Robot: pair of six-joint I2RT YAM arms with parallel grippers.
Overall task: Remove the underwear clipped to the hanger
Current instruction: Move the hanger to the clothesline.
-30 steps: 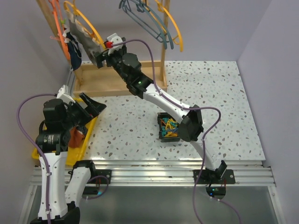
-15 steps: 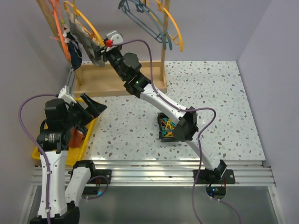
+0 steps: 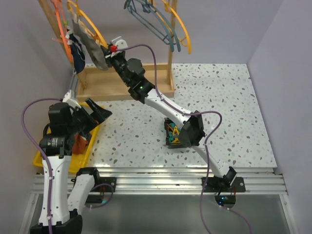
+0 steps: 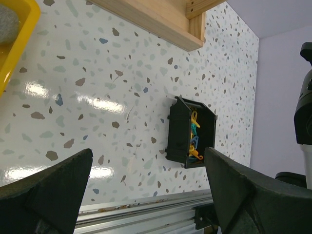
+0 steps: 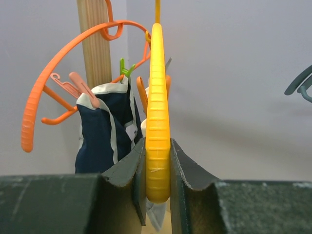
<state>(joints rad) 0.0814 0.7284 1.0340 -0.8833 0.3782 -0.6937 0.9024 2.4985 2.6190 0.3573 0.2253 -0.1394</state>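
My right gripper (image 3: 105,50) reaches up to the rack and is shut on the lower arm of a yellow hanger (image 5: 157,122), one jaw on each side of it. Grey underwear (image 3: 92,48) hangs from that hanger right beside the fingers, and a scrap of it (image 5: 157,214) shows below the jaws. Navy underwear with light trim (image 5: 105,131) hangs behind on an orange hanger (image 5: 44,97), held by a green clip (image 5: 126,68) and a pink clip (image 5: 80,87). My left gripper (image 3: 97,112) stands open and empty over the table. Rust-brown underwear (image 3: 79,142) lies in the yellow tray (image 3: 38,162).
A black box of coloured clips (image 3: 174,132) sits mid-table, also in the left wrist view as the black box (image 4: 187,131). The wooden rack base (image 3: 122,83) and its post (image 3: 170,63) stand at the back. Blue hangers (image 3: 146,14) hang top centre.
My right gripper barely moved at the yellow hanger and went from open to shut on it. The left arm has barely moved.
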